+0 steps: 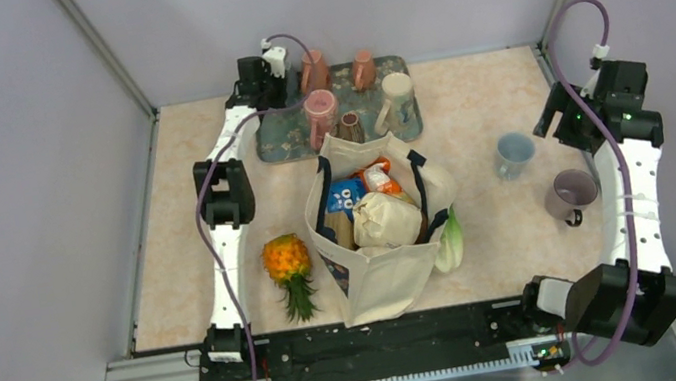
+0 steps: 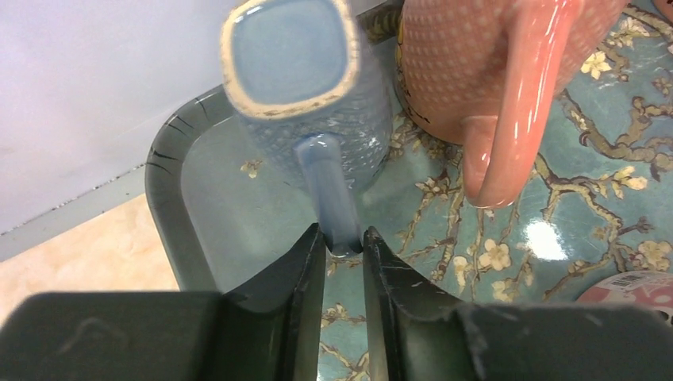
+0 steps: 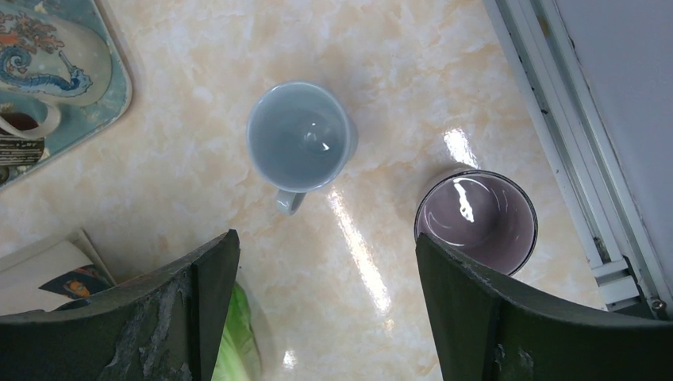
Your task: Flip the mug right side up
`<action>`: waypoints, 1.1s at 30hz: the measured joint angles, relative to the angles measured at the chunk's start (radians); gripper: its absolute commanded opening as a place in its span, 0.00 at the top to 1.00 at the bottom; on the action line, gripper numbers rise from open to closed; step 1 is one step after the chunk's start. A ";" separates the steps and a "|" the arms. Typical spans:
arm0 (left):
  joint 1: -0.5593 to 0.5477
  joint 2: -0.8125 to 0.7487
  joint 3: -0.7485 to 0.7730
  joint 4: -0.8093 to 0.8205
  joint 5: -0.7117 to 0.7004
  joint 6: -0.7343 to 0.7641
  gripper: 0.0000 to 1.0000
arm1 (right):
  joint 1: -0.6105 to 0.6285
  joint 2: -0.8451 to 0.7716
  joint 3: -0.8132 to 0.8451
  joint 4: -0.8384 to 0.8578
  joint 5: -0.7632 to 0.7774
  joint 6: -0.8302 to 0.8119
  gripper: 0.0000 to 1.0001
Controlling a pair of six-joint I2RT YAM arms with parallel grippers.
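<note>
A blue textured mug [image 2: 349,119] stands upside down at the far left corner of the floral tray [image 2: 171,206], its unglazed base toward the left wrist camera. My left gripper [image 2: 344,238] is shut on the mug's handle [image 2: 327,190], close above the tray. In the top view the left gripper [image 1: 279,70] reaches over the tray's [image 1: 282,146] back left corner and hides the blue mug. My right gripper [image 3: 327,238] is open and empty, hovering over the table at the right [image 1: 560,115].
A pink mug [image 2: 476,63] stands right beside the blue one. More mugs [image 1: 397,93] fill the tray. A full tote bag [image 1: 375,230], a pineapple [image 1: 287,264], an upright light blue mug [image 3: 300,136] and a purple mug [image 3: 476,218] are on the table.
</note>
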 measured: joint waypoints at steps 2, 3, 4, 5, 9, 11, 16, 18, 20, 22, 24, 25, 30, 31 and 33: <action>0.001 0.001 0.000 0.008 0.001 0.001 0.90 | 0.000 0.000 0.006 -0.008 0.005 -0.002 0.18; 0.002 0.001 0.000 0.013 0.004 0.001 0.97 | 0.000 0.000 0.013 -0.014 0.008 -0.005 0.18; 0.004 0.001 0.000 0.014 0.011 0.000 1.00 | 0.000 0.000 0.021 -0.019 0.010 -0.007 0.18; 0.004 0.000 -0.004 0.022 0.014 0.001 1.00 | 0.000 0.000 0.032 -0.023 0.011 -0.008 0.18; 0.010 -0.018 -0.084 0.109 0.033 0.000 1.00 | 0.000 0.000 0.059 -0.025 0.013 -0.009 0.18; 0.014 -0.048 -0.146 0.143 0.042 0.000 1.00 | 0.000 0.000 0.064 -0.024 0.011 -0.008 0.18; 0.036 -0.158 -0.313 0.161 0.078 -0.026 1.00 | 0.000 -0.005 0.065 -0.027 -0.008 -0.006 0.18; 0.051 -0.208 -0.390 0.162 0.098 -0.047 1.00 | 0.000 -0.008 0.065 -0.027 -0.021 -0.003 0.18; 0.068 -0.262 -0.467 0.155 0.114 -0.058 1.00 | 0.000 -0.012 0.065 -0.026 -0.040 0.002 0.18; 0.080 -0.323 -0.549 0.145 0.127 -0.064 1.00 | 0.000 -0.022 0.064 -0.026 -0.061 0.006 0.18; 0.094 -0.386 -0.634 0.131 0.136 -0.067 0.99 | 0.000 -0.037 0.063 -0.023 -0.079 0.012 0.18; 0.098 -0.413 -0.669 0.126 0.140 -0.068 0.95 | 0.000 -0.045 0.062 -0.022 -0.087 0.013 0.18; 0.101 -0.489 -0.777 0.118 0.157 -0.064 0.60 | 0.000 -0.085 0.040 -0.010 -0.120 0.022 0.18; 0.101 -0.490 -0.780 0.113 0.157 -0.066 0.55 | 0.000 -0.089 0.036 -0.009 -0.127 0.022 0.18; 0.099 -0.489 -0.780 0.101 0.153 -0.064 0.46 | 0.000 -0.089 0.035 -0.006 -0.137 0.023 0.18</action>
